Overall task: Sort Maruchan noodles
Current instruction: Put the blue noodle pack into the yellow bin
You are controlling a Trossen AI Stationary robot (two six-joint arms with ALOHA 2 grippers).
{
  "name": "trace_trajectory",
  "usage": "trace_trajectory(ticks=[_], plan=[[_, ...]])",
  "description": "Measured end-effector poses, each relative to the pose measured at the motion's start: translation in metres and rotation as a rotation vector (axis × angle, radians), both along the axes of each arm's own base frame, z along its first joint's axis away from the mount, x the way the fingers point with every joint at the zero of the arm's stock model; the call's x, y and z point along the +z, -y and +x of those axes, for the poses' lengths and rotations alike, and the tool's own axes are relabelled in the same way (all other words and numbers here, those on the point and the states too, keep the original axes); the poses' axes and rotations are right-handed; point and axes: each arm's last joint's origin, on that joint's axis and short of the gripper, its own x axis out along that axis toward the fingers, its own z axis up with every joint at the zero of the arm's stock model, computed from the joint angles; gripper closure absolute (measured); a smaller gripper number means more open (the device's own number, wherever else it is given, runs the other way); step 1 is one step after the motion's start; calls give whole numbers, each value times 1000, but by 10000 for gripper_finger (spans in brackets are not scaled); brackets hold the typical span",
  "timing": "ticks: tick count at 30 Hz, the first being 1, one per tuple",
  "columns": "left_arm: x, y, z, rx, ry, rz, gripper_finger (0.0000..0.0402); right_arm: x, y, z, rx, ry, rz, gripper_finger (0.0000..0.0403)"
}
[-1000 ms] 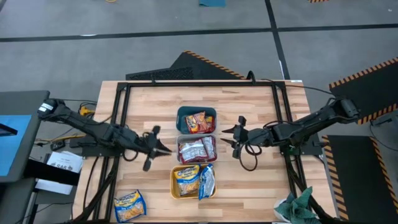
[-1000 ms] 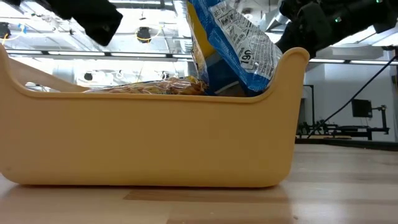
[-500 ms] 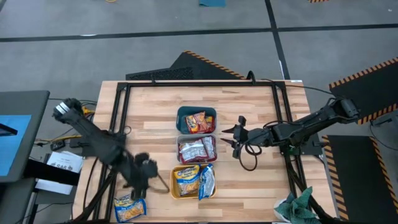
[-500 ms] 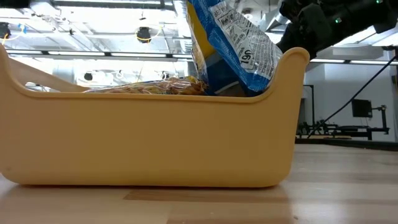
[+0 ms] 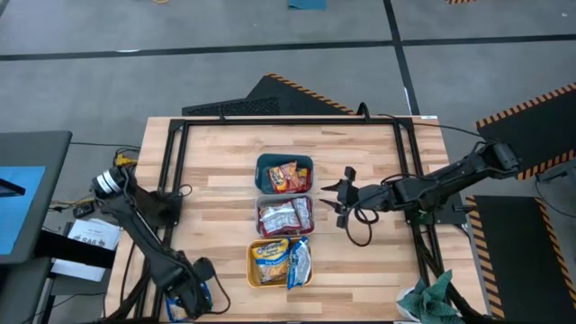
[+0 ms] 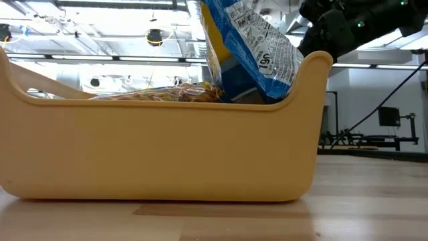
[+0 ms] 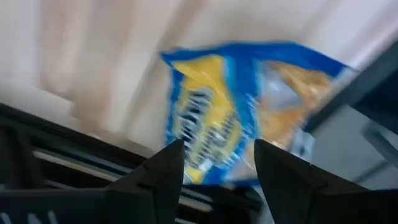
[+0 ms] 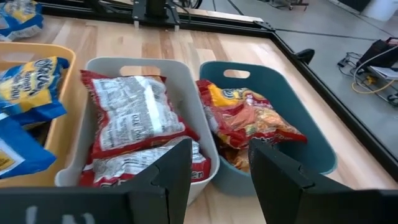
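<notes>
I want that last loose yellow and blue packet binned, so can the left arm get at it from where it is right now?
Probably yes. The left gripper hangs directly over the yellow packet at the table's near left corner, fingers open, with nothing between them. The packet lies flat and alone on the table, which may make pinching it awkward.

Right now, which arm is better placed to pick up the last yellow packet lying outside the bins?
The left: its open gripper is over the yellow packet at the table's near-left corner. The right gripper waits beside the white bin.
</notes>
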Motion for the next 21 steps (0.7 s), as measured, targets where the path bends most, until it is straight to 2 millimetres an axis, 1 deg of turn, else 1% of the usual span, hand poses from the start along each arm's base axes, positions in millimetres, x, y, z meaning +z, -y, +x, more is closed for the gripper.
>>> trace_trajectory(ticks=[4, 6, 11, 16, 21], plan=[[-4, -7, 5, 11, 49, 85, 221, 0, 5, 1, -23, 1, 0, 223], [-4, -9, 8, 20, 72, 105, 221, 0, 8, 1, -36, 1, 1, 223], [-6, -10, 7, 25, 77, 118, 221, -1, 12, 1, -63, 2, 27, 223], [-21, -15, 2, 61, 20, 117, 221, -1, 10, 1, -54, 3, 29, 223], [-31, -15, 1, 42, 40, 85, 221, -1, 9, 1, -50, 3, 29, 223]])
